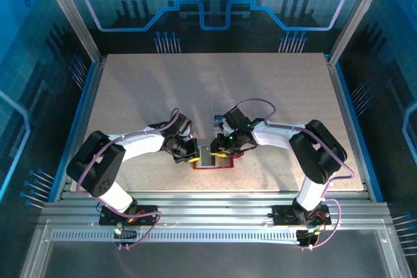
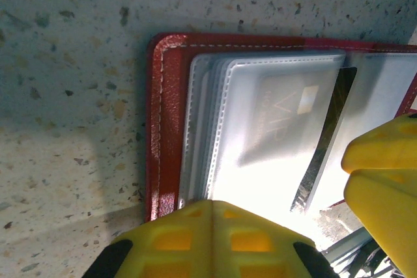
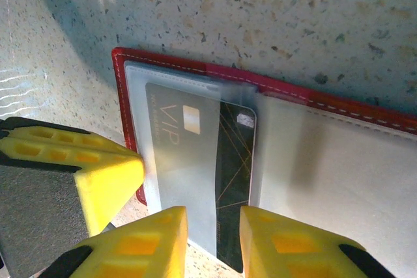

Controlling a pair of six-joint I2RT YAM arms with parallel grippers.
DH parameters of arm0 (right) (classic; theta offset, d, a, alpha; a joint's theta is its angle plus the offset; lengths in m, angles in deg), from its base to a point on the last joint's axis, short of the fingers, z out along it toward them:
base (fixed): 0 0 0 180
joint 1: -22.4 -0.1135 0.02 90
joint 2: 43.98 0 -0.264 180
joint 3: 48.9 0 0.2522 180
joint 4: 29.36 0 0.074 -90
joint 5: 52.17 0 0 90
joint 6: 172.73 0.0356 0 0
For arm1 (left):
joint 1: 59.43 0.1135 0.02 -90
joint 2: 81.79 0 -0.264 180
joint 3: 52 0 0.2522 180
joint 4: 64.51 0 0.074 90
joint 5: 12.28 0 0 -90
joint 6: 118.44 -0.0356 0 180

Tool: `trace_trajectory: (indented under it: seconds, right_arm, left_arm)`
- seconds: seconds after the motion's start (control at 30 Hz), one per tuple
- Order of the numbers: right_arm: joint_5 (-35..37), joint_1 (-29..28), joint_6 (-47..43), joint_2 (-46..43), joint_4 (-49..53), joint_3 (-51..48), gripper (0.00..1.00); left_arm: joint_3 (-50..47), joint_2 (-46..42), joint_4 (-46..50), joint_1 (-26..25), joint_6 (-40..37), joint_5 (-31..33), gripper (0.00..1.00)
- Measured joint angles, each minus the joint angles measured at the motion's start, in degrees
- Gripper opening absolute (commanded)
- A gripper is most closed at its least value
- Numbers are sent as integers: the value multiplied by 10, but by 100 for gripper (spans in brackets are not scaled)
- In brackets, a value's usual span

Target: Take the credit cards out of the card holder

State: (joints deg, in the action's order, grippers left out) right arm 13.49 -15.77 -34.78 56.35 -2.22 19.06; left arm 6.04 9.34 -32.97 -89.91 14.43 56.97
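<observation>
So, the red card holder (image 1: 215, 166) lies open and flat on the table (image 1: 208, 83), around the middle of the near edge, right between the two arms. The left gripper (image 2: 212, 226) has its fingers pressed together at the edge of the clear pockets (image 2: 273, 115). The right gripper (image 3: 214, 229) has its fingers a little apart over the end of a dark card (image 3: 236, 154) that sticks partway out of a pocket. Can't tell if it's actually pinching it.
</observation>
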Motion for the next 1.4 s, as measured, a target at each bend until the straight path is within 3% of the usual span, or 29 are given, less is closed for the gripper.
trace_trajectory:
  seconds: [1.4]
  right_arm:
    - [-25, 3, -5, 23, -32, -11, 27]
  left_arm:
    - [8, 8, 5, 0, 0, 0, 5]
